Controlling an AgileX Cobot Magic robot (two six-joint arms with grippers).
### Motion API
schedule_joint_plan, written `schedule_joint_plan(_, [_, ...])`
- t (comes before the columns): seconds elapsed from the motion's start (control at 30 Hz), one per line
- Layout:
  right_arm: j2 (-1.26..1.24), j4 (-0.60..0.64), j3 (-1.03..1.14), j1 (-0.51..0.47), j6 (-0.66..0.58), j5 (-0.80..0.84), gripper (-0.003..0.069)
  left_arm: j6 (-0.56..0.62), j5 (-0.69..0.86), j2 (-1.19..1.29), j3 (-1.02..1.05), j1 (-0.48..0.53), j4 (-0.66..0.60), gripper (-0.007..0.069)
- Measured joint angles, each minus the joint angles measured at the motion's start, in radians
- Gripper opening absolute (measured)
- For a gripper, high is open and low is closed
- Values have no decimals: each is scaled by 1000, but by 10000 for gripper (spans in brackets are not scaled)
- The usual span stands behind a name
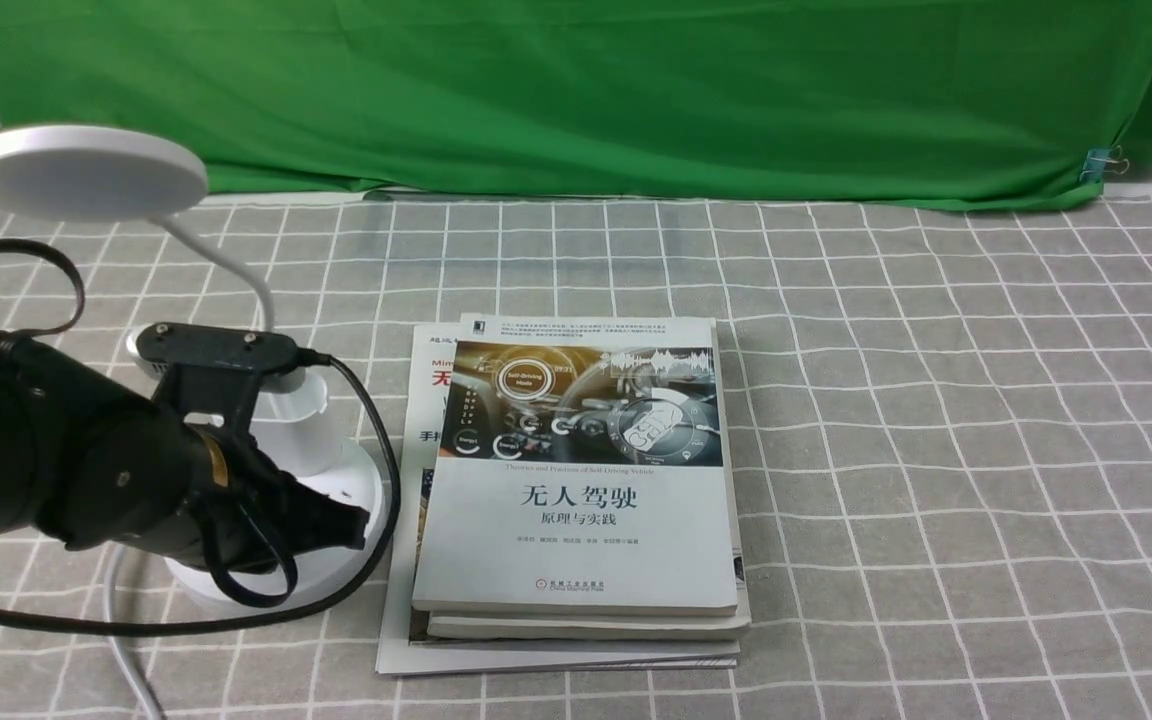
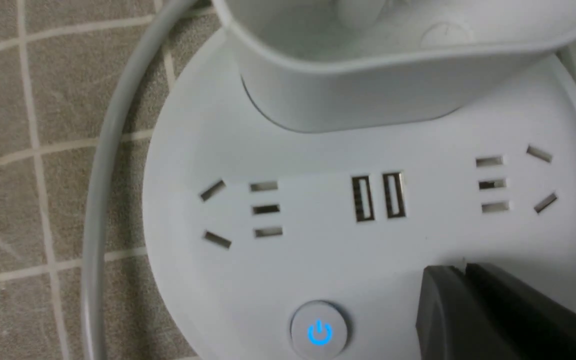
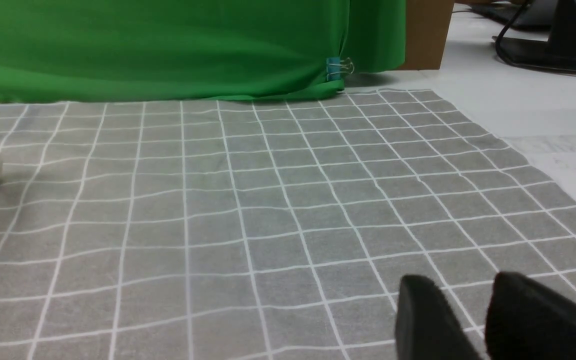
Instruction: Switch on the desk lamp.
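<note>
One left claw [image 2: 455, 272], shut together, tip at desk lamp [image 2: 318, 240] base beside lit button [image 2: 319, 330].

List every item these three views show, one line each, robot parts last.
desk lamp: one, white, left side of the table
power button: one, white with a lit blue symbol, on the lamp's base
cord: one, white, from the lamp's base toward the near edge
books: one stack, mostly white covers, centre, right of the lamp
tablecloth: one, grey with white grid, over the table
backdrop: one, green, behind the table
binder clip: one, blue, backdrop's right end
left gripper: one, black, shut, at the lamp's base
right gripper: one, black, open, above bare cloth
</note>
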Motion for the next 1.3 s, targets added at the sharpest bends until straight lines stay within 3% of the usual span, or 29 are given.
schedule_joint_plan(0.5, [0, 0, 0, 0, 0, 0, 245, -4, 99, -114, 4, 0, 1, 19])
schedule_joint_plan(0.7, [0, 0, 0, 0, 0, 0, 245, 10, 185, -371, 87, 0, -41, 19])
schedule_joint_plan(0.97, [0, 0, 0, 0, 0, 0, 245, 192, 227, -783, 268, 0, -258, 19])
schedule_joint_plan(1.0, [0, 0, 0, 0, 0, 0, 245, 220, 201, -919, 292, 0, -297, 19])
schedule_joint_plan(1.3, [0, 0, 0, 0, 0, 0, 245, 241, 196, -1361, 317, 0, -226, 19])
